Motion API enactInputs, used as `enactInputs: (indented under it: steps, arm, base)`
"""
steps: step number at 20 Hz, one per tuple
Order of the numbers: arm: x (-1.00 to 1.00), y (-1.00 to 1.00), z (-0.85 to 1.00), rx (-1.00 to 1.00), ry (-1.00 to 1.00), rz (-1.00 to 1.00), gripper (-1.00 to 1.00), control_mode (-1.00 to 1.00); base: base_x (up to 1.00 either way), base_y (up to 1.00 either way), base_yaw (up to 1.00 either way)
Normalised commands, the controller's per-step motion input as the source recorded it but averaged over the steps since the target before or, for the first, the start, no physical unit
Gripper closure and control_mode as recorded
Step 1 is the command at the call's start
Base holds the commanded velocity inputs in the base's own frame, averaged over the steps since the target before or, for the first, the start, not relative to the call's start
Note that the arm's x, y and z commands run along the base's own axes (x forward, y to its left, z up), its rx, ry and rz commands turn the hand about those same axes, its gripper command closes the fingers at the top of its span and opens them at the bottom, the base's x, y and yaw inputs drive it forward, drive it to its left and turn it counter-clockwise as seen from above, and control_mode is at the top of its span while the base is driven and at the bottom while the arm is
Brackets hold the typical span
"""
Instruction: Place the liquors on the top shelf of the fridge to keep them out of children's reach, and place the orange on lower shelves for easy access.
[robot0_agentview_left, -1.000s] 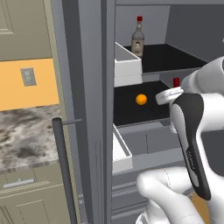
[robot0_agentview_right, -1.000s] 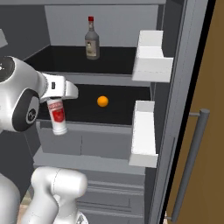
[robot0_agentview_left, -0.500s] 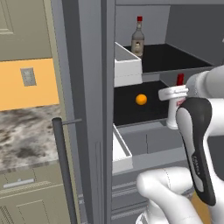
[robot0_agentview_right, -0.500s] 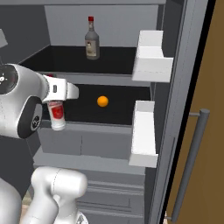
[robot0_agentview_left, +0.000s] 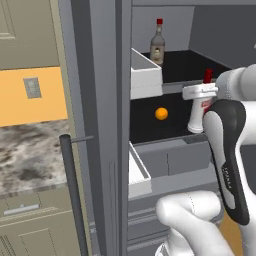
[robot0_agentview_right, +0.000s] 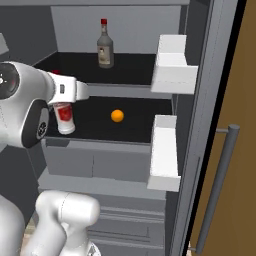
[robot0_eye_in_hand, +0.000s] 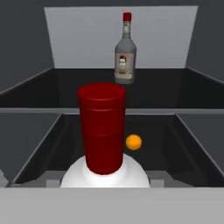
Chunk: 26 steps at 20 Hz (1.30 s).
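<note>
Now you hold a red-capped glass liquor bottle (robot0_agentview_right: 64, 118) upright in the white two-finger gripper (robot0_agentview_right: 67, 102), jaws closed on it, at the front of the lower black shelf (robot0_agentview_right: 135, 127) in the grey fridge (robot0_agentview_right: 210, 100). A small bright orange (robot0_agentview_right: 117, 115) lies on that shelf behind it, and you see a second grey-brown liquor bottle (robot0_agentview_right: 104, 45) standing on the top black shelf (robot0_agentview_right: 135, 67)

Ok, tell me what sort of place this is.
Likely a home kitchen, rendered: an open fridge holding a bottle and an orange, with a marble-look counter and beige cupboards beside it.
</note>
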Motion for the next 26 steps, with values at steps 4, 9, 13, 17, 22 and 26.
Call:
enactInputs:
  steps: [4, 9, 13, 17, 22, 26]
  arm:
    - [0.01, 0.06, 0.57, 0.0, 0.0, 0.02, 1.0, -1.0]
    - [0.08, 0.14, 0.32, 0.02, -0.07, 0.05, 1.0, -1.0]
    - [0.17, 0.18, 0.25, 0.05, -0.12, 0.06, 1.0, -1.0]
    - [0.23, 0.16, 0.28, 0.04, -0.1, 0.05, 1.0, -1.0]
    - [0.29, 0.15, 0.14, 0.01, -0.05, 0.05, 1.0, -1.0]
    - [0.4, 0.13, 0.0, 0.0, 0.0, 0.04, 1.0, -1.0]
  base:
    - [0.0, 0.0, 0.0]
    - [0.0, 0.0, 0.0]
    - [0.0, 0.0, 0.0]
    - [0.0, 0.0, 0.0]
    - [0.0, 0.0, 0.0]
    - [0.0, 0.0, 0.0]
